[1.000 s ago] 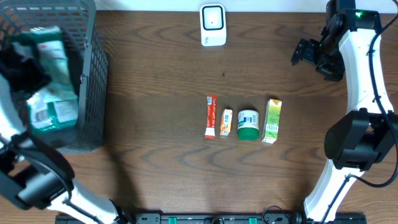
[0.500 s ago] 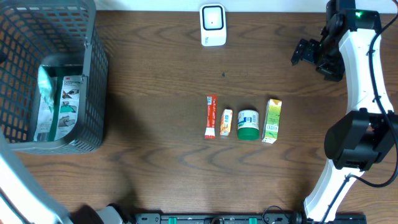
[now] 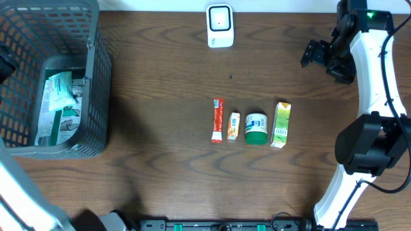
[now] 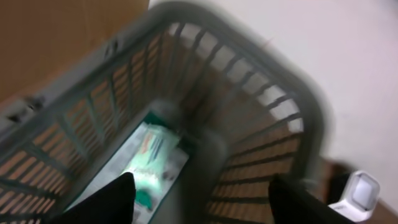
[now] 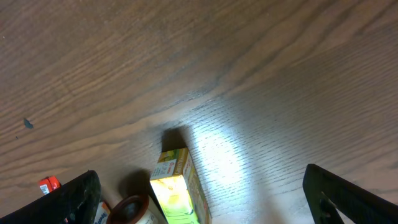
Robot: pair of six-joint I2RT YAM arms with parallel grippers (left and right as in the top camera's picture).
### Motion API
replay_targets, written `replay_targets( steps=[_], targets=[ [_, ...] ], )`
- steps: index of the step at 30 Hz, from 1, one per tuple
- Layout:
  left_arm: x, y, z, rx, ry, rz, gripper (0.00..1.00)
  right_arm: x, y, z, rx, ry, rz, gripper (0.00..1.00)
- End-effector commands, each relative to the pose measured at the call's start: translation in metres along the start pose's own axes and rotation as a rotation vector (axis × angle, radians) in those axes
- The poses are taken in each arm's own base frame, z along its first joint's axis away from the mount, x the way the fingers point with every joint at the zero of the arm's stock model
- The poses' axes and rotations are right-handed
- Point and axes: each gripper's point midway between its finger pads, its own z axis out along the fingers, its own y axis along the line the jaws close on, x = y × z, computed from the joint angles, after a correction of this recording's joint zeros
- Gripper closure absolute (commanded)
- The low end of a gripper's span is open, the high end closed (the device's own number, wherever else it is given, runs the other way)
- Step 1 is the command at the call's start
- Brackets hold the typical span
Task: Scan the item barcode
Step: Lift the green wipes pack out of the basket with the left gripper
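The left gripper [image 4: 205, 200] has just let go, fingers apart and empty above the basket [image 3: 96, 77] at the table's left edge, where the green packet [image 3: 61, 102] now lies, but that item isn't done yet; the right gripper [image 5: 208, 199] hangs open, empty.

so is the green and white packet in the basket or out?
In. The packet lies on the floor of the basket, inside its mesh walls, in both the overhead and left wrist views.
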Motion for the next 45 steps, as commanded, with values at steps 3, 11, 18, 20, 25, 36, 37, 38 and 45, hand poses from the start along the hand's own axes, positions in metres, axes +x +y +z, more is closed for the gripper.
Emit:
replay_targets(
  steps=[3, 11, 18, 20, 25, 36, 37, 38, 45],
  targets=[
    [0.039, 0.027, 0.081, -0.048, 0.214, 0.028, 0.27, -0.003, 0.002, -0.013, -0.014, -0.033, -0.014, 0.01],
    [0.094, 0.036, 0.17, -0.092, 0.409, 0.124, 0.19, -0.003, 0.002, -0.013, -0.014, -0.033, -0.014, 0.01],
    [0.13, 0.063, 0.218, -0.19, 0.5, 0.146, 0.16, -0.003, 0.002, -0.013, -0.014, -0.033, -0.014, 0.01],
    [0.139, 0.068, 0.231, -0.194, 0.521, 0.143, 0.16, -0.003, 0.002, -0.013, -0.014, -0.033, -0.014, 0.01],
    [0.159, 0.088, 0.252, -0.251, 0.563, 0.148, 0.15, -0.003, 0.002, -0.013, -0.014, -0.033, -0.014, 0.01],
    [0.177, 0.097, 0.265, -0.261, 0.607, 0.138, 0.92, -0.003, 0.002, -0.013, -0.014, -0.033, -0.014, 0.01],
    [0.173, 0.095, 0.263, -0.258, 0.594, 0.14, 0.92, -0.003, 0.002, -0.013, -0.014, -0.033, -0.014, 0.01],
    [0.167, 0.093, 0.26, -0.256, 0.577, 0.143, 0.92, -0.003, 0.002, -0.013, -0.014, -0.033, -0.014, 0.01],
    [0.063, 0.044, 0.189, -0.205, 0.287, 0.161, 0.9, -0.003, 0.002, -0.013, -0.014, -0.033, -0.014, 0.01]
  ],
)
